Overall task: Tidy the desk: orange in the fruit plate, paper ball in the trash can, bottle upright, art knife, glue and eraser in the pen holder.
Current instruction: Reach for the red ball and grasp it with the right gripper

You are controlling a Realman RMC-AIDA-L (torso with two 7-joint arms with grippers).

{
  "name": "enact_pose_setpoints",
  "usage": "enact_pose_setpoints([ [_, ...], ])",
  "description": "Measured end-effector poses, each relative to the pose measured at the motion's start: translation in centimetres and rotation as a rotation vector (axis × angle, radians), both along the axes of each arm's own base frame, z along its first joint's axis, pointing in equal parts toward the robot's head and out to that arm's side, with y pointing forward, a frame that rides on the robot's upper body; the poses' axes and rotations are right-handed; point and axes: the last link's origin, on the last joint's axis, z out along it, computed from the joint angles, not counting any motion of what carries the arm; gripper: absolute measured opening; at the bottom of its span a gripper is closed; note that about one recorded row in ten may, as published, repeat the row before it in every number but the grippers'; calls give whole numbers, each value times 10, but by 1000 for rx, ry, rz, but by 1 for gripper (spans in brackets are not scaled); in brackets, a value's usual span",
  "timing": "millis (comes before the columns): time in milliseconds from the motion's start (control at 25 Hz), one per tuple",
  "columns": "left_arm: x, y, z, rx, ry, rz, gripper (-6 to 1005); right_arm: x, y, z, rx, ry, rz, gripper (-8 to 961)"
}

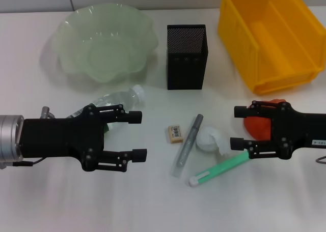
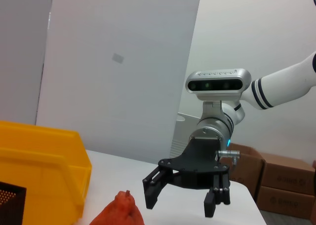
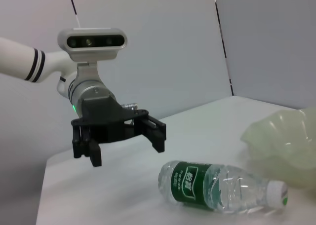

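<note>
Desk (image 1: 153,206): left gripper (image 1: 136,135) spread, empty, above the lying bottle (image 1: 119,100) near the left edge. Right gripper (image 1: 239,126) spread over the orange (image 1: 262,122) near the right edge; risk: the round fruit rolls under a one-sided squeeze.

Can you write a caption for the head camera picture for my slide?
Both open claws, left and right, hover over a messy desk; bottle lying down, orange not in its plate.

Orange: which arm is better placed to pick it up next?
Right. The right gripper is open with the orange right beside its fingers, while the left gripper hangs open by the lying bottle, far across the desk.
</note>
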Motion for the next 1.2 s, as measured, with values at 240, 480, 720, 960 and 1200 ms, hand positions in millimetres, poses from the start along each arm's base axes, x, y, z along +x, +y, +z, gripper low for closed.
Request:
enact_pose_setpoints([
  [240, 1, 2, -2, 7, 4, -3, 798, -1, 6, 21, -8, 5, -45, 788],
  [480, 3, 2, -5, 9, 9, -6, 794, -4, 17, 54, -18, -45, -115, 781],
  [720, 6, 4, -6, 11, 12, -17, 790, -10, 27, 74, -69, -165, -164, 775],
  [960, 7, 5, -7, 11, 10, -21, 786, -15, 39, 87, -133, -343, -202, 768],
  [1200, 7, 5, -6, 13, 9, -21, 782, -19, 50, 95, -136, -483, -211, 762],
])
